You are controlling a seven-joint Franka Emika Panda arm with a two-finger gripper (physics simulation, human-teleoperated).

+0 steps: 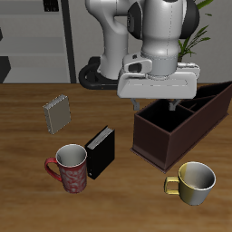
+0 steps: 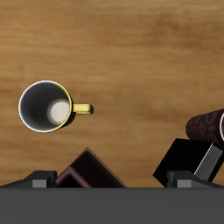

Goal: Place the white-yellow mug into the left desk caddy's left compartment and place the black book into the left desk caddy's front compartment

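A robot arm's claw hangs above the wooden desk, over the near end of the left desk caddy, carrying nothing; its fingers are spread apart. The white-yellow mug stands upright on the desk near the front edge, just in front of the caddy and apart from it, its yellow handle pointing toward the red mug. The wrist view looks straight down into the pale mug's whitish inside. The black book stands upright on the desk between the red mug and the caddy, just beside the red mug. A grey notebook stands farther back.
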